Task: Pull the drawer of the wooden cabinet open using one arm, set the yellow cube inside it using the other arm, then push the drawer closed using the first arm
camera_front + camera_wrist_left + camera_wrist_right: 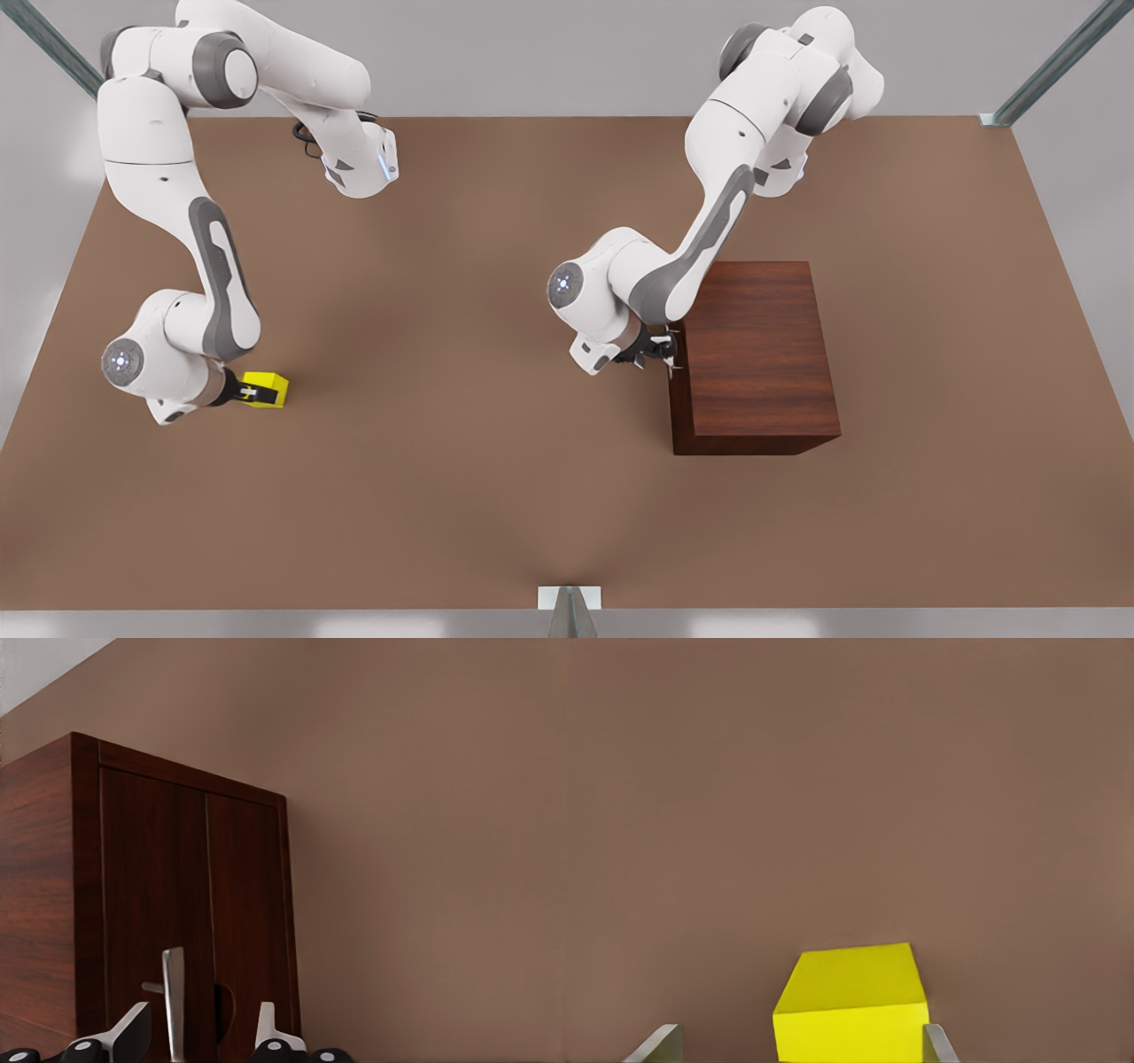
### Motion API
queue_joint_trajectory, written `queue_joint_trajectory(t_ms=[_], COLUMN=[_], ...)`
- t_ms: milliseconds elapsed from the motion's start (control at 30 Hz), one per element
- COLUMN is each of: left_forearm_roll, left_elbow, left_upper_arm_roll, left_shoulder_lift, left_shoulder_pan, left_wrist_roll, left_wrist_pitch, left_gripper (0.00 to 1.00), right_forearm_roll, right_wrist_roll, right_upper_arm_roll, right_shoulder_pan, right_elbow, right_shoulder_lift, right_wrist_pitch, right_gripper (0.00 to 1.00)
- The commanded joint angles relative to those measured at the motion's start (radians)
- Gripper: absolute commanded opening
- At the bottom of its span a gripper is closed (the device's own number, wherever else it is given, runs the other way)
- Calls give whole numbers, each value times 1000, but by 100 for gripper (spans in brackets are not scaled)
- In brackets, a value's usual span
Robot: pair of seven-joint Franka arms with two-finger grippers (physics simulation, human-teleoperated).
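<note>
Left arm reaching down from rear, elbow bent, wrist turning sideways; left gripper (pixel 666 353) sitting low, fingers (pixel 266 1025) spread apart, straddling slim bar. Right arm folding down at front view's left, forearm dropping steeply, wrist lying near surface; right gripper (pixel 251 391) pointing sideways, fingers (pixel 940 1047) parted, one touching yellow block, other standing clear.

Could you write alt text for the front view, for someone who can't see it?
Two white robot arms work over a brown table. The left gripper sits at the handle side of a closed dark wooden cabinet on the front view's right, while the right gripper is around a small yellow cube on the front view's left.
</note>
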Motion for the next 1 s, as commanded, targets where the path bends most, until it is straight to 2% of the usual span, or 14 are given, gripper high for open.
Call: queue_joint_trajectory(t_ms=[0,467,500,567,633,833,967], left_forearm_roll=[2,-11,-23,-43,-48,-64,-58], left_elbow=[-7,-35,-36,-36,-36,-35,-25], left_upper_arm_roll=[0,-8,-8,-8,-8,-8,-8], left_shoulder_lift=[-1,-6,-3,-1,-1,5,8], left_shoulder_pan=[0,-2,-3,-6,-6,-6,-16], left_wrist_roll=[-255,-349,-349,-350,-363,-363,-361], left_wrist_pitch=[-11,-59,-57,-51,-47,-27,-7], left_gripper=[69,69,69,69,67,65,64], right_forearm_roll=[-36,-96,-96,-98,-98,-95,-90], right_wrist_roll=[-46,-45,-45,-45,-48,-48,-38], right_upper_arm_roll=[0,0,0,0,0,48,86], right_shoulder_pan=[-4,-6,-6,-6,-6,-4,-4], right_elbow=[-6,-62,-62,-58,-58,-46,96], right_shoulder_lift=[-1,54,55,54,54,-67,-179], right_wrist_pitch=[60,62,68,90,109,90,-196], right_gripper=[100,100,91,69,60,58,58])
